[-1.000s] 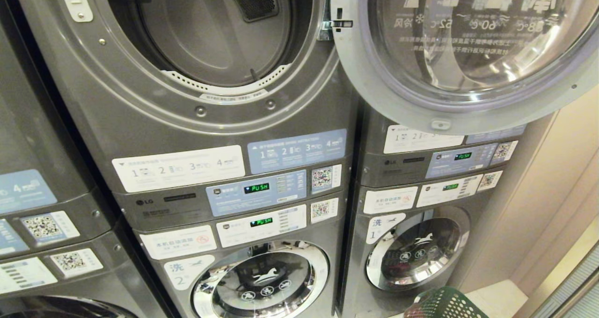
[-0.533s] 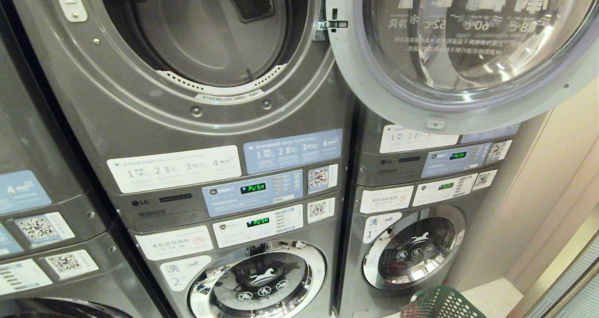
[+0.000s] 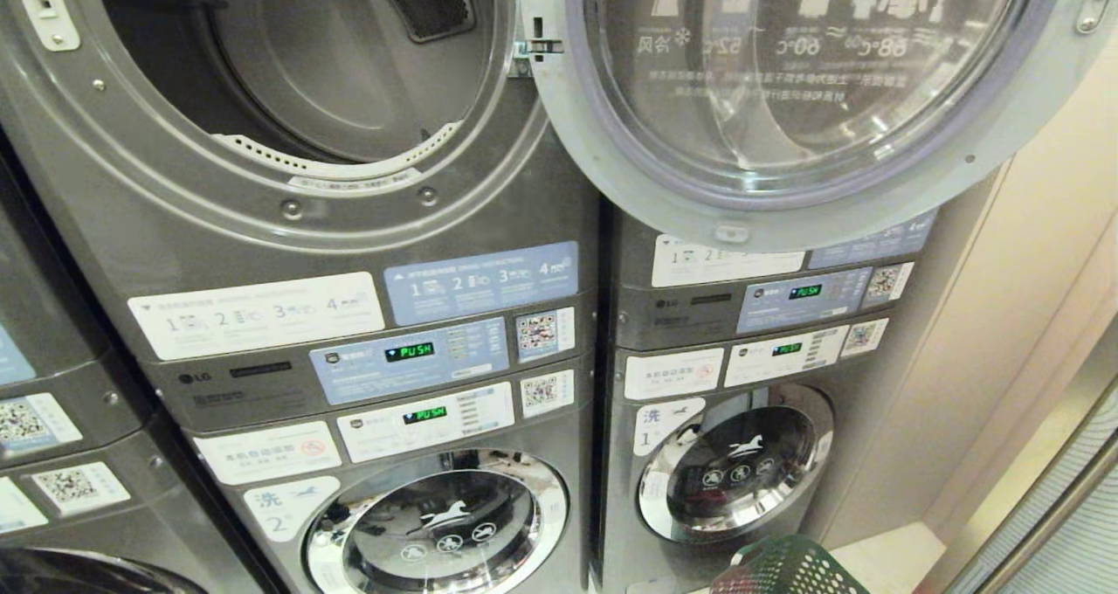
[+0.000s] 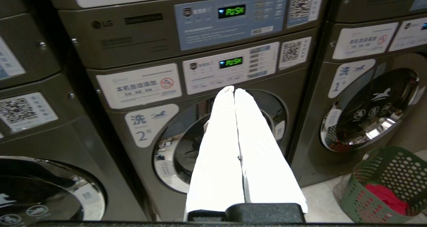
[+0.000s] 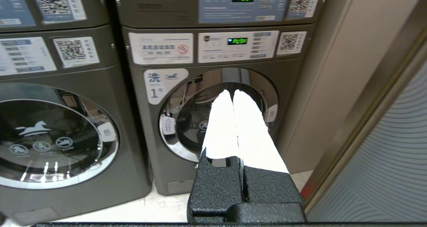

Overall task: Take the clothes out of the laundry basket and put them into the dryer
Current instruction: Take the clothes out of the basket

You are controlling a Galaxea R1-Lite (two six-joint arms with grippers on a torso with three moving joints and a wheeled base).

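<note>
A: What's in front of the head camera, left to right?

B: Upper left, the grey metal dryer drum opening (image 3: 297,70), nothing in it. Its round glass-windowed dryer door (image 3: 786,87) is swung out to the right, covering the top of the next grey stacked unit. Below are the label strips and green "PUSH" displays (image 3: 409,351), then two chrome-ringed washer doors (image 3: 437,520). The green perforated plastic laundry basket (image 3: 786,568) sits on the floor at bottom right, rim only just in frame.

A: Clothes?

B: In the basket — left wrist view shows a red garment (image 4: 387,197) lying inside it, just beside the right-hand washer.

A: Grippers?

B: Left gripper (image 4: 234,90) — white fingers pressed together, nothing between them, pointing at washer 2. Right gripper (image 5: 232,92) likewise closed and empty, pointing at washer 1. Neither arm appears in the head view.
</note>
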